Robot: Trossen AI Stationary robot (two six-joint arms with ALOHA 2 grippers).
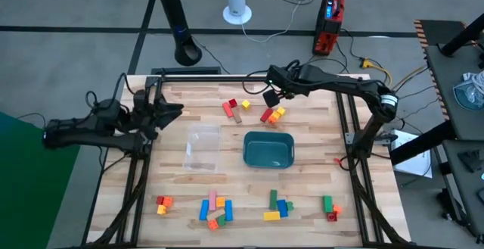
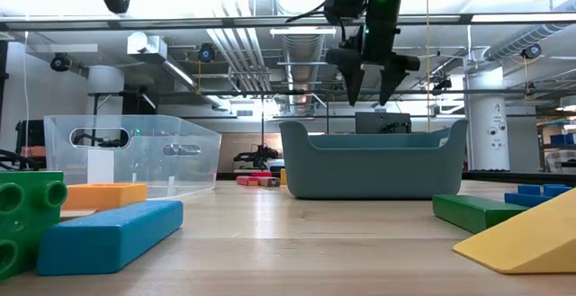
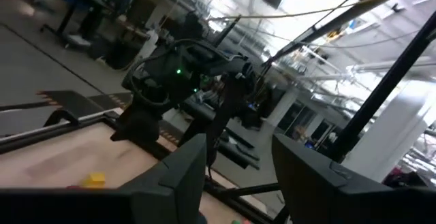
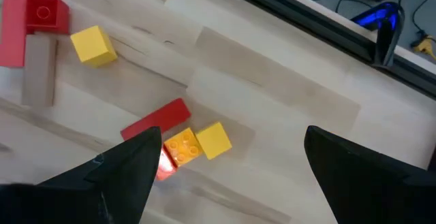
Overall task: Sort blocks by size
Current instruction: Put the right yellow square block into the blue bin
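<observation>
Blocks lie in two places. At the far side are a red, pink and yellow group [image 1: 235, 107] and a cluster of a red bar [image 4: 160, 120], an orange block [image 4: 180, 147] and a yellow cube [image 4: 216, 139]. Several more blocks [image 1: 219, 207] lie along the near edge. My right gripper [image 1: 271, 98] hangs open above the far cluster, fingers pointing down, touching nothing; the low view shows it [image 2: 371, 89] well above the table. My left gripper [image 1: 175, 113] waits open at the table's left, above the wood, empty.
A clear plastic container [image 1: 203, 147] and a teal tray [image 1: 268, 150] stand side by side mid-table. A yellow cube [image 4: 92, 45], a red block [image 4: 45, 13] and a tan bar [image 4: 39, 71] lie left of the far cluster. The table frame's black rail [image 1: 212, 76] runs along the far edge.
</observation>
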